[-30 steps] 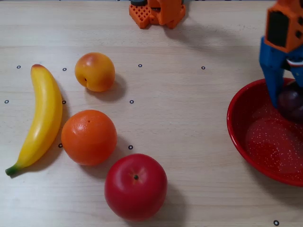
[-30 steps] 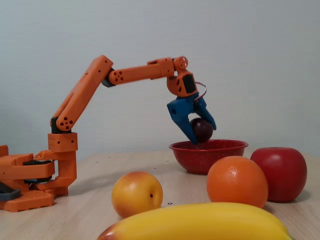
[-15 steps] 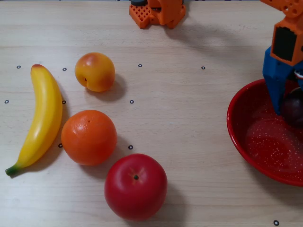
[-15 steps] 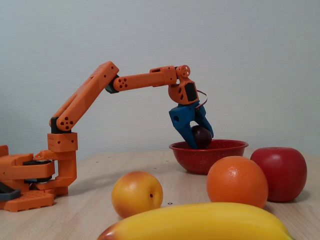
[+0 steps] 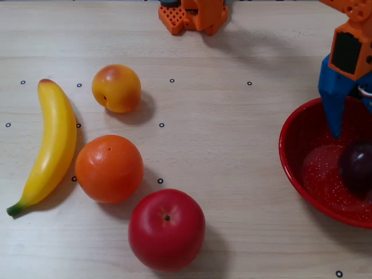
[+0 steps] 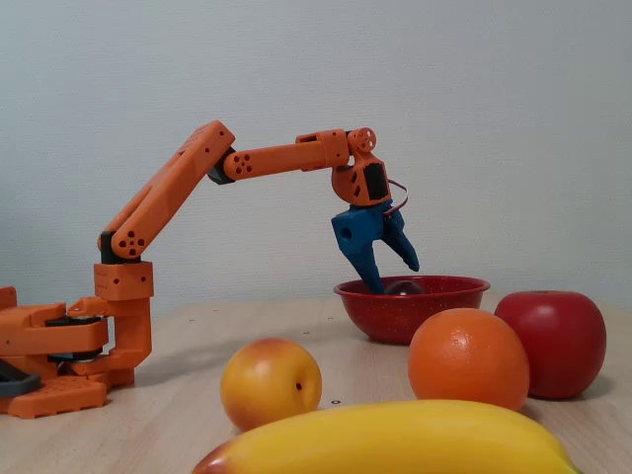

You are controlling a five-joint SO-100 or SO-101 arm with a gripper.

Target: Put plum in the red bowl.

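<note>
The plum (image 5: 356, 165) lies inside the red bowl (image 5: 293, 160), on the speckled floor toward the right edge of the overhead view; in the fixed view only its dark top (image 6: 403, 287) shows above the bowl's rim (image 6: 434, 298). The end effector (image 6: 392, 275) hangs above the bowl's rear part with its blue fingers spread and pointing downward; nothing sits between them, and the plum is clear of both. In the overhead view one blue finger (image 5: 332, 104) shows reaching over the bowl's far rim; the other is mostly cut off by the picture edge. The orange arm (image 6: 188, 183) reaches from its base (image 6: 54, 365) at the left of the fixed view across to the bowl. On the desk (image 5: 232, 145), well apart from the bowl, lie four other fruits: a banana (image 5: 52, 145) at the left, a peach (image 5: 116, 88), an orange (image 5: 109, 168) touching or just beside the banana, and a red apple (image 5: 167, 229) nearest the lower edge.
</note>
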